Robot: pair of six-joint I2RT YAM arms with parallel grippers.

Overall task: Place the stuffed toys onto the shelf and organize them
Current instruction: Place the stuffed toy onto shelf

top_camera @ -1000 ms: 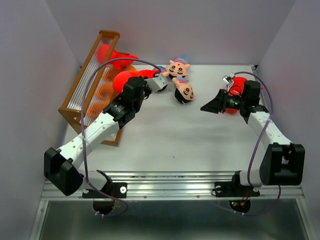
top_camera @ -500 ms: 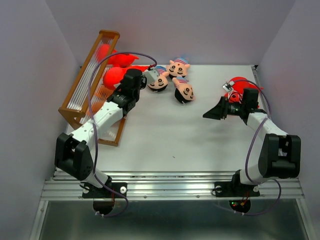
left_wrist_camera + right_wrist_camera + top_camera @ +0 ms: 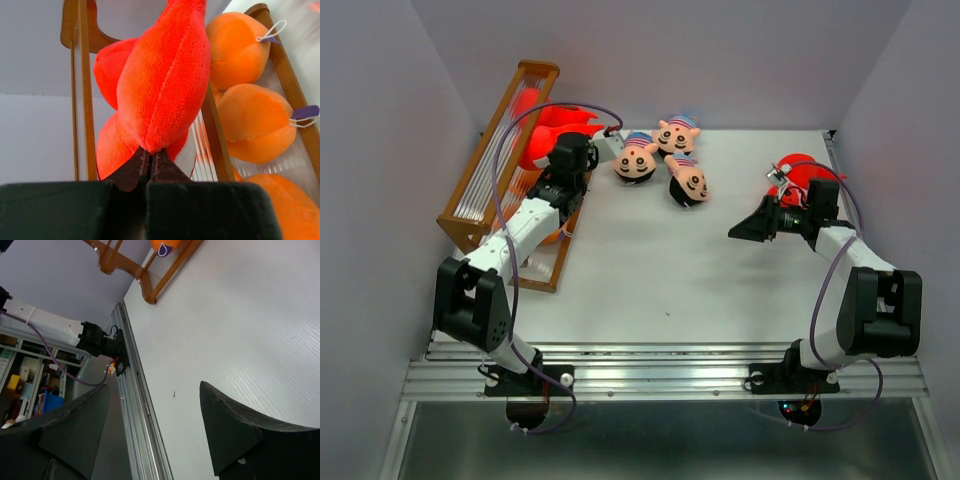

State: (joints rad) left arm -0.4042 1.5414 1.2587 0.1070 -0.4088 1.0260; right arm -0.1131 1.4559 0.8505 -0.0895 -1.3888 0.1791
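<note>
Change noted: in the last second my left hand [image 3: 149, 159] has swung off the white surface [image 3: 650, 270], away from the doll heads, and now sits against the stepped shelf of orange-brown wood and translucent slats [image 3: 455, 222]. It is pinched tight on the narrow end of a bright red pointed plush toy [image 3: 165, 85], which came with it and now hangs right at the shelf front. In my judgement delivery is near complete; only seating and release remain.

My right hand [image 3: 153, 390] has barely shifted. It hangs spread wide above the surface, holding nothing, just beside a second red plush toy [image 3: 798, 170] lying at the right edge.

Shelf contents: two round orange plush toys [image 3: 239, 42] [image 3: 255, 130] rest on the tiers to the right of the held toy, with part of a third at the lower corner. More red plush [image 3: 107, 70] shows behind the held toy; I cannot tell how many pieces.

Outstanding: three peach-faced doll heads with striped caps [image 3: 636, 160] [image 3: 677, 133] [image 3: 688, 180] lie clustered on the surface, unshelved.
</note>
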